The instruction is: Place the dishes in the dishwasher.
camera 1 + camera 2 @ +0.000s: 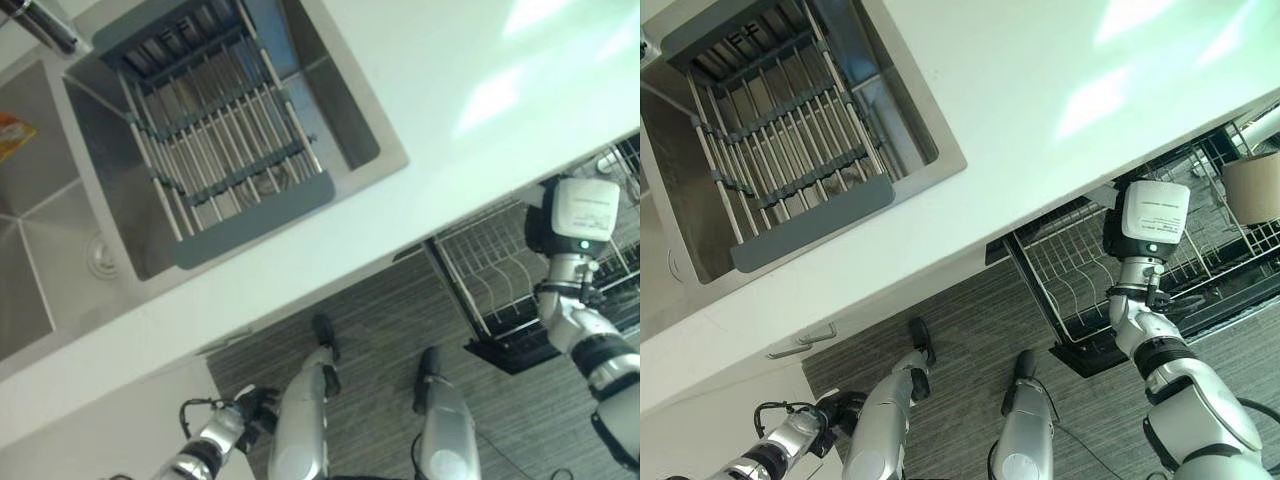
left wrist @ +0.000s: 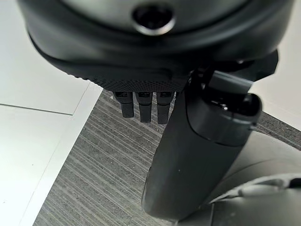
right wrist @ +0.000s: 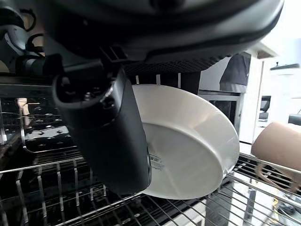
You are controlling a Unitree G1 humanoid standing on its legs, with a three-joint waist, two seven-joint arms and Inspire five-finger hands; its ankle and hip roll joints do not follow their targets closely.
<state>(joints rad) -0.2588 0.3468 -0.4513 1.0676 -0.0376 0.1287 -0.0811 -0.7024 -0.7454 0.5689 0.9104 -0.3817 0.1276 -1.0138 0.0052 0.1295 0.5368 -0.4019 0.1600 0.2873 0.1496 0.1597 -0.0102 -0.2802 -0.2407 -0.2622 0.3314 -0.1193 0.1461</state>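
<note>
A white plate (image 3: 188, 146) is pinched in my right hand (image 3: 108, 136), thumb across its front and fingers behind its rim. It hangs upright just above the wires of the dishwasher's pulled-out rack (image 3: 47, 183). From the head, that rack (image 1: 1070, 270) juts out below the counter edge at the right, and my right arm reaches into it. A tan mug (image 1: 1252, 188) lies in the rack to the right of the plate. My left hand (image 1: 255, 405) hangs low at the lower left, over the floor, its fingers (image 2: 143, 106) straight and holding nothing.
A white countertop (image 1: 480, 110) runs across the view. Set into it at the upper left is a steel sink (image 1: 110, 200) with a grey roll-up drying rack (image 1: 215, 130) laid over it. White cabinet fronts (image 1: 700, 410) stand below, and grey striped floor (image 1: 960, 330) lies beside the dishwasher.
</note>
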